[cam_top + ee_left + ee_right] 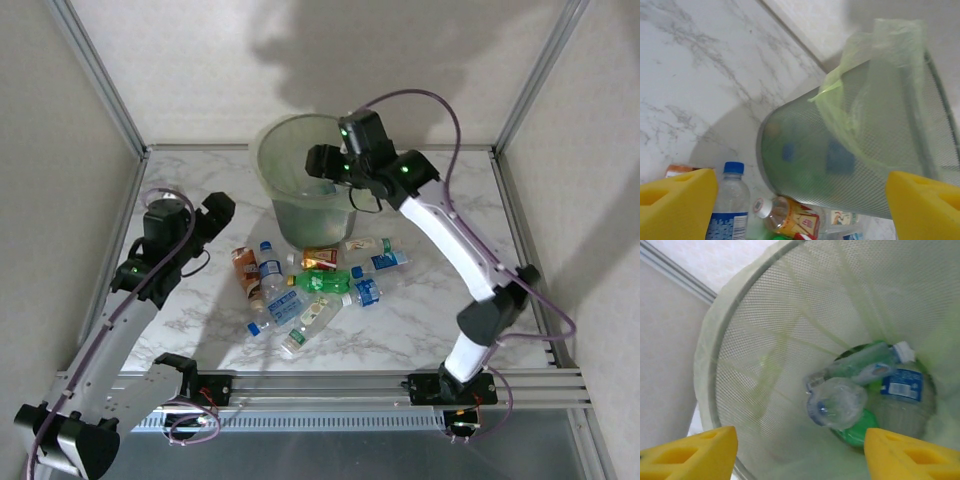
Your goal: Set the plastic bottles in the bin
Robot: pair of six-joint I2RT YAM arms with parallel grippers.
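The bin (pixel 290 205), a pale-green mesh bucket with a liner bag, stands at the back centre of the table. My right gripper (pixel 325 165) hovers over its mouth, open with nothing between the fingers (pixel 801 450). Below it, inside the bin (pixel 765 355), a clear bottle (pixel 837 402) is seen bottom-on above a blue-labelled bottle (pixel 902 385) and a green one (pixel 857 427). Several plastic bottles (pixel 310 285) lie in a pile in front of the bin. My left gripper (pixel 222 208) is left of the pile, open and empty (pixel 800 200), facing a blue-capped bottle (pixel 730 195) and a red-and-yellow-labelled bottle (pixel 790 217) against the bin's wall (pixel 850 165).
A metal frame edges the marble table (pixel 420 320), with posts at the back corners. White walls close in the left, right and back. The rail (pixel 330 385) with both arm bases runs along the near edge.
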